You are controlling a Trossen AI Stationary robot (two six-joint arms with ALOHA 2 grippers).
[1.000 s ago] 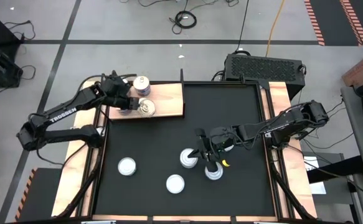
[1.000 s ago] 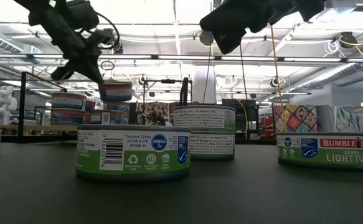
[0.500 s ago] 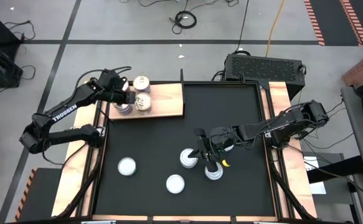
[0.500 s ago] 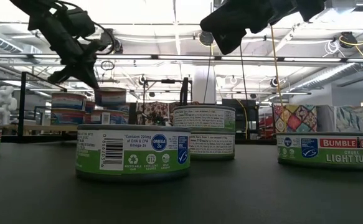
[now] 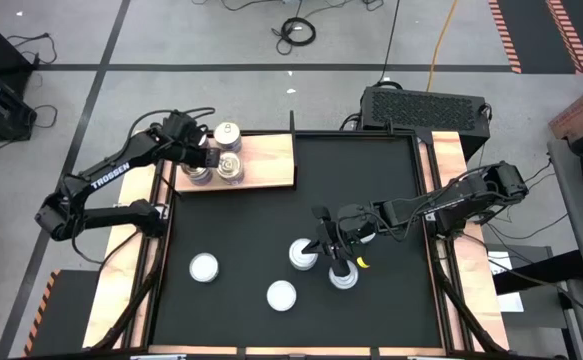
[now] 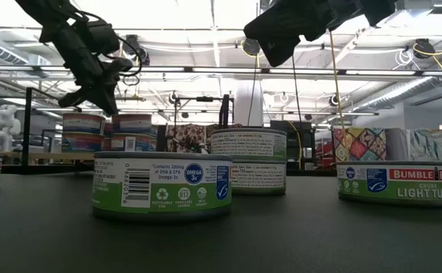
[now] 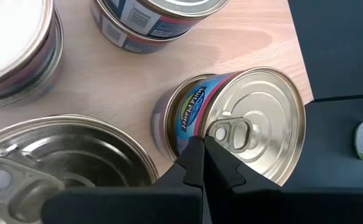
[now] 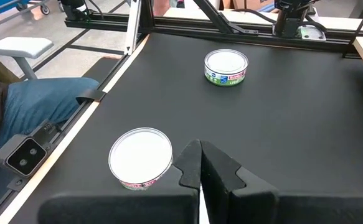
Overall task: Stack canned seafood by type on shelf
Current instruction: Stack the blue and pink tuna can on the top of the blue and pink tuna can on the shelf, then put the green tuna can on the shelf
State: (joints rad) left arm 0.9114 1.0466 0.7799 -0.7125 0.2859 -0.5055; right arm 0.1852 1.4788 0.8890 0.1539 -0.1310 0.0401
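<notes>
Left hand (image 7: 201,163): fingers pressed together, holding nothing, hovering over the shelf's tins.
Gold-top tin (image 7: 243,127): directly beneath the left hand, pull-tab up, standing on another tin on the shelf; appears placed.
Other shelf tins: a second gold-top tin (image 7: 63,155) beside the left hand; a two-high stack (image 7: 150,18) and a pale-topped tin (image 7: 13,37) just beyond it.
Shelf (image 5: 271,160): wooden board at the table's far left corner; holds a cluster of tins near the left hand, its other end bare.
Right hand (image 8: 200,168): fingers pressed together, empty, over the black table (image 5: 371,200).
Tins left on the table: a pale-topped tin (image 8: 141,157) just beside the right hand, a green-label tin (image 8: 226,67) well beyond it; there are at least five in all (image 5: 204,267).
Progress: judged roughly half done; at least five tins still to go on the shelf.
</notes>
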